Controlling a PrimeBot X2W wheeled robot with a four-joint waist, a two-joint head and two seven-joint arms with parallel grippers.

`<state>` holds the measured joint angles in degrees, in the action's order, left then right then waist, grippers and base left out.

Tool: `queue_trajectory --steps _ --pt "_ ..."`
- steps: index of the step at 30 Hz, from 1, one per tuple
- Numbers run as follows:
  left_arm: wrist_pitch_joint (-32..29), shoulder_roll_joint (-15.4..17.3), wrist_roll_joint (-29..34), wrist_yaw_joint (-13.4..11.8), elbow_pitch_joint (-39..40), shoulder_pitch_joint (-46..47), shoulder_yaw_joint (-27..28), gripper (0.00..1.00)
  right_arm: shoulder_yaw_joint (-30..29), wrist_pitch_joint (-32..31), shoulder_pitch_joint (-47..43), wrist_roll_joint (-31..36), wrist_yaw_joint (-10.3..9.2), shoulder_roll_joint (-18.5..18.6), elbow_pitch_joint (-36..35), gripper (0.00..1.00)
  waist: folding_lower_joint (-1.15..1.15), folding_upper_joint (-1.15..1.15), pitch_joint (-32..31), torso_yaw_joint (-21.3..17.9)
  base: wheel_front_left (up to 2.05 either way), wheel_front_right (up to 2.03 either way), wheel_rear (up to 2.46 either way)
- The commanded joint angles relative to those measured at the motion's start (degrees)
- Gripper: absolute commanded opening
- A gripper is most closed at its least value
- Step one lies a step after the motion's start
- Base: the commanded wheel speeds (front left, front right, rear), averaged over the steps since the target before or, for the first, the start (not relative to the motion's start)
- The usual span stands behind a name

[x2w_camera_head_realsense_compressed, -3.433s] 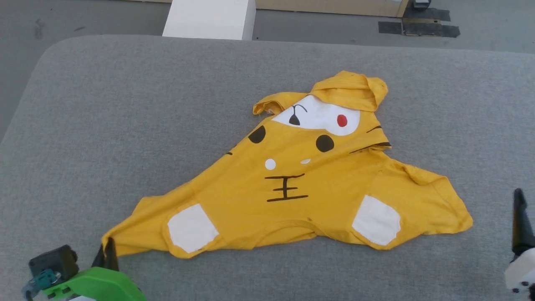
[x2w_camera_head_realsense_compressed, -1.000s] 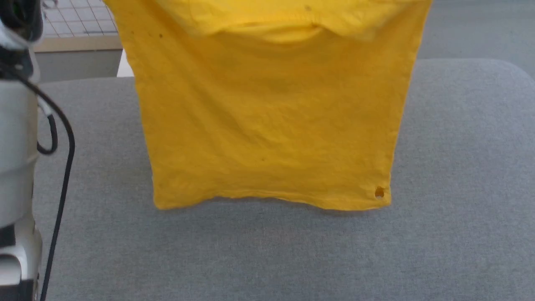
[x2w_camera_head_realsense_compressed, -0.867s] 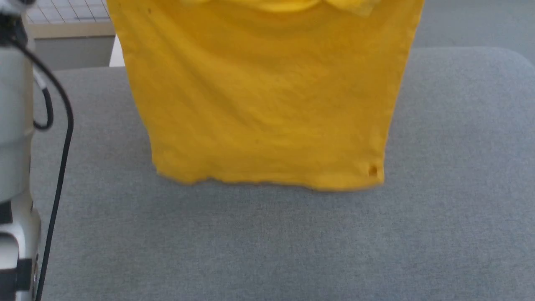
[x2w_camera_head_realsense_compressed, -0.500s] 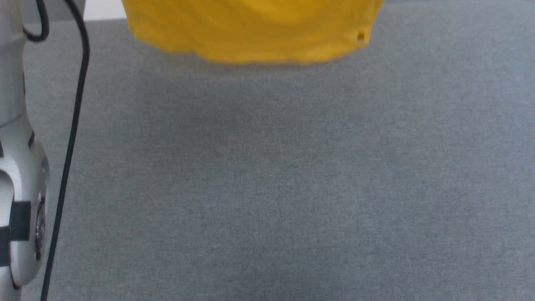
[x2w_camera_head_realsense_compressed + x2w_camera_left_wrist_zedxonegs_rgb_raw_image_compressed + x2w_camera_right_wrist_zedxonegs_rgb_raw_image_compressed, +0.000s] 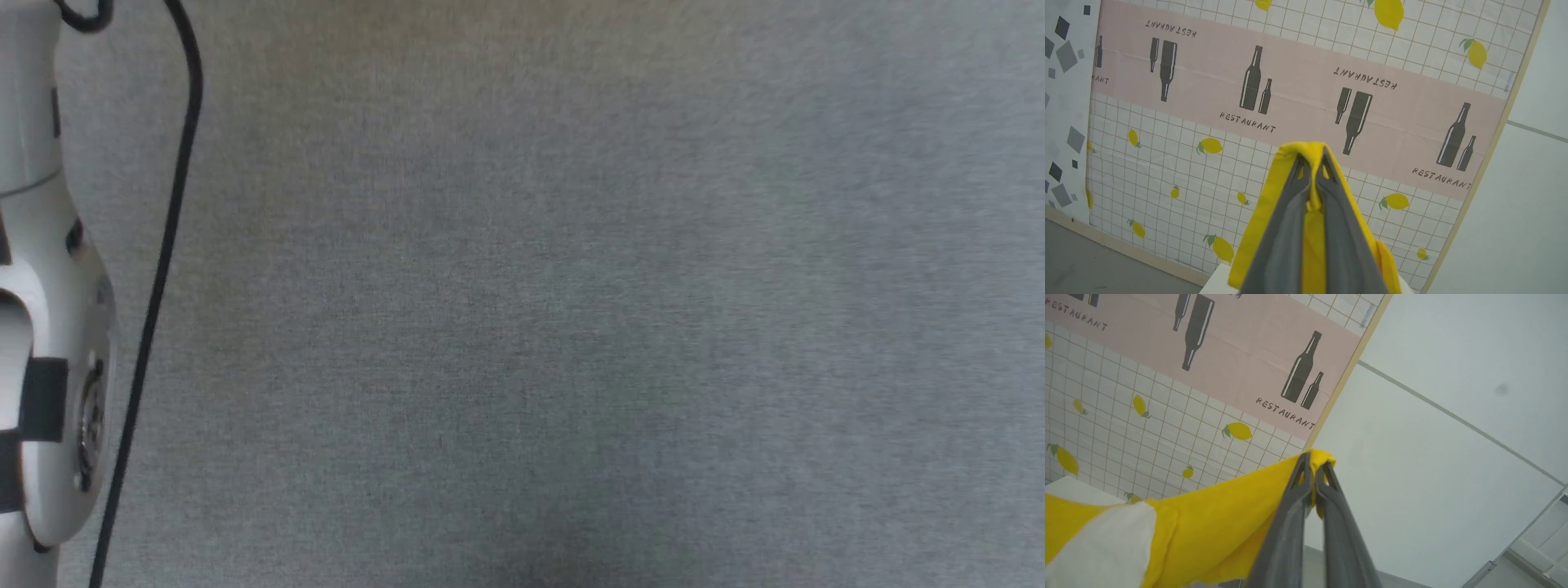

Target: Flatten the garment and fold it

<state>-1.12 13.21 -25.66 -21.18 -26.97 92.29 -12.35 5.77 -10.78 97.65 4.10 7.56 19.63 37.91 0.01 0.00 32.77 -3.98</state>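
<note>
Lifted off the worktop [image 5: 571, 327], where it lay crumpled a few seconds ago, the garment [image 5: 1208, 510] now hangs in the air between both arms, and the head camera has tipped downward since. Its left tool [image 5: 1313, 160] is pinched tight on a yellow fold at the tips, cloth draping toward 6 o'clock. The right tool [image 5: 1314, 462] is likewise clamped on a yellow corner, the shirt stretching away to 8 o'clock, where a white patch [image 5: 1098, 547] shows. Behind both stands a printed wall [image 5: 1167, 143]. At 9 o'clock of the head view sits the pale left forearm [image 5: 49, 327] with its black cable [image 5: 159, 269]. By my judgement only the pick-up and spread are done; laying flat, smoothing and every fold remain.
</note>
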Motion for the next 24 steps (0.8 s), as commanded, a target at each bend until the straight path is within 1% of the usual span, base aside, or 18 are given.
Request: queue_trajectory --steps 1,5,7,10,13,18,21,24 --pt "0.7 0.4 -0.7 0.6 -0.3 -1.5 0.2 0.00 0.6 0.8 -0.5 -0.1 -0.08 0.4 0.9 0.00 -0.01 0.00 4.3 1.5 0.00 0.00 0.00" --pt "1.9 0.7 -1.9 1.6 -0.8 -3.9 0.9 0.00 2.7 2.2 -2.4 -2.3 -0.08 1.2 2.5 0.00 -0.01 0.00 5.1 1.5 0.00 0.00 0.00" --pt "1.6 0.7 -2.8 2.5 -0.6 -5.4 0.9 0.00 4.0 2.8 -3.7 -4.1 -0.08 1.7 2.6 0.00 -0.01 0.00 5.0 1.4 0.00 0.00 0.00" --pt "0.6 0.5 -4.4 3.6 1.0 -8.3 1.0 0.00 6.2 3.5 -6.4 -7.9 -0.08 2.8 1.6 0.00 -0.01 0.00 4.6 1.5 0.00 0.00 0.00" --pt "-1.0 0.6 -6.1 4.3 4.1 -12.3 1.2 0.00 7.3 3.6 -10.2 -12.8 -0.08 4.1 -1.0 0.00 -0.01 0.00 3.7 1.5 0.00 0.00 0.00" --pt "-5.0 1.4 -9.2 5.4 12.2 -20.4 1.4 0.00 6.6 2.2 -19.9 -21.6 -0.08 7.0 -10.1 0.00 -0.01 0.00 1.8 1.6 0.00 0.00 0.00" --pt "-7.5 2.5 -10.9 5.4 18.3 -27.0 1.6 0.00 5.1 0.3 -27.4 -25.0 -0.08 8.7 -16.9 0.00 -0.01 0.00 0.0 1.6 0.00 0.00 0.00" --pt "-9.4 3.5 -12.8 4.9 23.7 -33.7 2.6 0.00 2.6 -1.5 -34.8 -27.0 -0.08 9.5 -23.1 0.00 -0.01 0.00 -1.8 1.5 0.00 0.00 0.00"
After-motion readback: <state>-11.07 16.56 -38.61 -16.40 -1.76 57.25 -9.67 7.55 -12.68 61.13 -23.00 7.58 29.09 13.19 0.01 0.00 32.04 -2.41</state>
